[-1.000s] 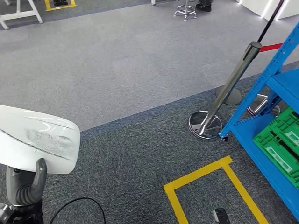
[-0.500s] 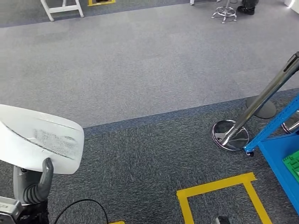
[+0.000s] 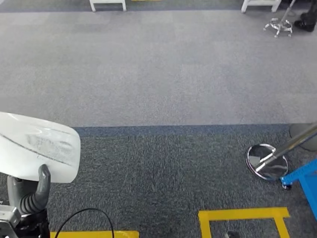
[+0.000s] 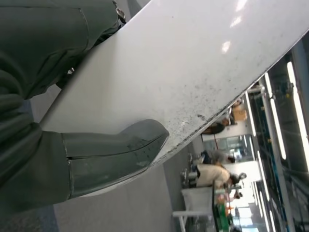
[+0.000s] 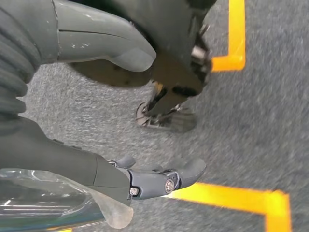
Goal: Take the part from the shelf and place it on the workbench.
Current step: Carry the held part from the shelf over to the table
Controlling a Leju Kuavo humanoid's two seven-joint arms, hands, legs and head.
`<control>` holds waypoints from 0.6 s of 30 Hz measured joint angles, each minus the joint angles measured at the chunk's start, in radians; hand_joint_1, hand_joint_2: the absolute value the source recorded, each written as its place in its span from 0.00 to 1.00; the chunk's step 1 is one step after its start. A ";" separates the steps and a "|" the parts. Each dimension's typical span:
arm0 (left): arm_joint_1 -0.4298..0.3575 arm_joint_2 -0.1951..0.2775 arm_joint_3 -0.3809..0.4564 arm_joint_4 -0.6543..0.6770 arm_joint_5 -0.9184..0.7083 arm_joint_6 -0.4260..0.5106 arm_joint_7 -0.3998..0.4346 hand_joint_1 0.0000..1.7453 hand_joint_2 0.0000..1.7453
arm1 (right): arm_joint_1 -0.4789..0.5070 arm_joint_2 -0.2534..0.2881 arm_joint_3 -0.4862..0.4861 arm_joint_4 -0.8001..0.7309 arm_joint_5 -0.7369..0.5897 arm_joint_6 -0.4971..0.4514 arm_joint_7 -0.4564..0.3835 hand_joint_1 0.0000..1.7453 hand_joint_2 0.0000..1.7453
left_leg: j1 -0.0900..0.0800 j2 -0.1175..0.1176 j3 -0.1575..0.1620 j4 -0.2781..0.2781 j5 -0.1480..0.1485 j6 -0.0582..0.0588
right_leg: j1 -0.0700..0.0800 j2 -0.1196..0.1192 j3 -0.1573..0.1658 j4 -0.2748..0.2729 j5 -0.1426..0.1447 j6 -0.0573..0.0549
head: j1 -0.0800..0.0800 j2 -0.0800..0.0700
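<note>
Open grey carpet [image 3: 168,74] is seen ahead. The right side is blocked by a tilted chrome post [image 3: 290,145] and a blue shelf corner [image 3: 304,178].

The glossy white curved plastic part [image 3: 35,148] is cut off by the frame edge and hides most of the left hand [image 3: 27,196] below it.

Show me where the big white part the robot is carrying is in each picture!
Head view: the white part is at the lower left, resting over the left hand, whose thumb presses its near edge.
Left wrist view: the part spans most of the picture, with the thumb against it.
Right wrist view: the white part is not in it; the right hand hangs over carpet.
Shared landmark: yellow floor tape.
</note>
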 joint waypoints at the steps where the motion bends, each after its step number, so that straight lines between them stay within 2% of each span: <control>1: -0.001 -0.002 0.000 0.000 0.001 0.001 0.000 1.00 1.00 | 0.003 -0.003 0.006 -0.005 -0.002 -0.001 0.003 0.00 1.00 | 0.001 -0.011 0.001 -0.002 0.001 0.006 | -0.001 0.033 -0.029 0.055 -0.028 0.000 | 0.003 0.000; 2: -0.002 -0.004 0.001 0.000 0.001 0.001 0.000 1.00 1.00 | 0.008 -0.005 0.012 -0.009 -0.005 -0.003 0.005 0.00 1.00 | 0.001 -0.023 0.001 -0.002 0.001 0.010 | -0.001 0.057 -0.066 0.126 -0.058 -0.001 | 0.005 0.000; 3: -0.002 -0.005 0.001 0.000 0.002 0.002 0.000 1.00 1.00 | 0.014 -0.008 0.018 -0.013 -0.008 -0.006 0.009 0.00 1.00 | 0.000 -0.037 0.001 -0.002 0.001 0.012 | 0.000 0.069 -0.105 0.192 -0.079 -0.002 | 0.006 0.000; 4: -0.001 -0.006 0.001 0.000 0.002 0.003 -0.001 1.00 1.00 | 0.020 -0.011 0.023 -0.018 -0.011 -0.010 0.012 0.00 1.00 | -0.002 -0.052 0.002 -0.002 0.000 0.013 | 0.000 0.074 -0.134 0.234 -0.082 -0.002 | 0.006 0.000; 5: -0.001 -0.007 0.001 0.000 0.003 0.005 -0.001 1.00 1.00 | 0.025 -0.014 0.028 -0.023 -0.016 -0.014 0.015 0.00 1.00 | -0.003 -0.067 0.004 -0.001 -0.001 0.013 | 0.001 0.077 -0.147 0.239 -0.065 -0.004 | 0.006 0.000; 6: 0.000 -0.007 0.001 0.000 0.004 0.007 -0.001 1.00 1.00 | 0.028 -0.018 0.032 -0.029 -0.020 -0.017 0.018 0.00 1.00 | -0.004 -0.082 0.007 -0.001 -0.002 0.013 | 0.001 0.081 -0.142 0.205 -0.029 -0.006 | 0.006 0.000; 7: 0.000 -0.008 0.001 0.000 0.004 0.010 -0.001 1.00 1.00 | 0.031 -0.021 0.036 -0.034 -0.024 -0.020 0.020 0.00 1.00 | -0.004 -0.097 0.010 0.000 -0.004 0.011 | 0.000 0.094 -0.121 0.140 0.016 -0.008 | 0.006 0.000; 8: 0.000 -0.008 0.001 0.000 -0.001 0.016 -0.002 1.00 1.00 | 0.032 -0.025 0.041 -0.039 -0.031 -0.024 0.022 0.00 1.00 | -0.004 -0.109 0.011 0.002 -0.007 0.008 | -0.001 0.117 -0.095 0.074 0.051 -0.010 | 0.006 0.000; 9: -0.001 -0.009 0.001 0.000 -0.011 0.024 -0.004 1.00 1.00 | 0.034 -0.028 0.046 -0.043 -0.039 -0.027 0.024 0.00 1.00 | -0.004 -0.121 0.011 0.006 -0.010 0.004 | -0.003 0.139 -0.071 0.019 0.072 -0.012 | 0.006 0.000; 10: -0.001 -0.009 0.001 0.000 -0.026 0.035 -0.006 1.00 1.00 | 0.037 -0.032 0.054 -0.049 -0.050 -0.033 0.027 0.00 1.00 | -0.003 -0.132 0.008 0.008 -0.011 -0.001 | -0.004 0.155 -0.055 -0.015 0.080 -0.013 | 0.005 0.000; 11: 0.000 -0.009 0.001 -0.001 -0.045 0.049 -0.008 1.00 1.00 | 0.040 -0.037 0.063 -0.055 -0.062 -0.039 0.031 0.00 1.00 | -0.002 -0.144 0.005 0.008 -0.010 -0.007 | -0.003 0.159 -0.047 -0.026 0.077 -0.015 | 0.005 0.000; 13: 0.005 -0.007 0.001 -0.003 -0.072 0.069 -0.010 1.00 1.00 | 0.044 -0.046 0.085 -0.071 -0.084 -0.052 0.035 0.00 1.00 | 0.002 -0.158 0.000 0.008 -0.009 -0.018 | -0.002 0.138 -0.040 -0.035 0.080 -0.023 | 0.005 0.000; 14: 0.008 -0.006 0.001 -0.006 -0.079 0.076 -0.010 1.00 1.00 | 0.045 -0.051 0.096 -0.078 -0.092 -0.056 0.036 0.00 1.00 | 0.001 -0.145 -0.004 0.017 -0.016 -0.024 | -0.003 0.126 -0.036 -0.039 0.081 -0.028 | 0.003 0.000; 15: 0.008 -0.004 0.000 -0.009 -0.082 0.080 -0.010 1.00 1.00 | 0.047 -0.054 0.106 -0.084 -0.099 -0.061 0.036 0.00 1.00 | 0.000 -0.121 -0.015 0.043 -0.033 -0.029 | -0.005 0.113 -0.032 -0.044 0.082 -0.033 | 0.002 0.000; 17: 0.007 -0.002 -0.001 -0.011 -0.084 0.085 -0.010 1.00 1.00 | 0.050 -0.062 0.122 -0.091 -0.109 -0.068 0.036 0.00 1.00 | 0.001 -0.059 -0.066 0.156 -0.094 -0.039 | -0.003 0.083 -0.025 -0.048 0.079 -0.041 | -0.001 0.000; 18: 0.008 -0.002 -0.001 -0.011 -0.084 0.086 -0.010 1.00 1.00 | 0.051 -0.065 0.129 -0.092 -0.112 -0.071 0.036 0.00 1.00 | 0.005 -0.044 -0.099 0.224 -0.123 -0.043 | -0.002 0.066 -0.023 -0.048 0.076 -0.043 | -0.002 0.000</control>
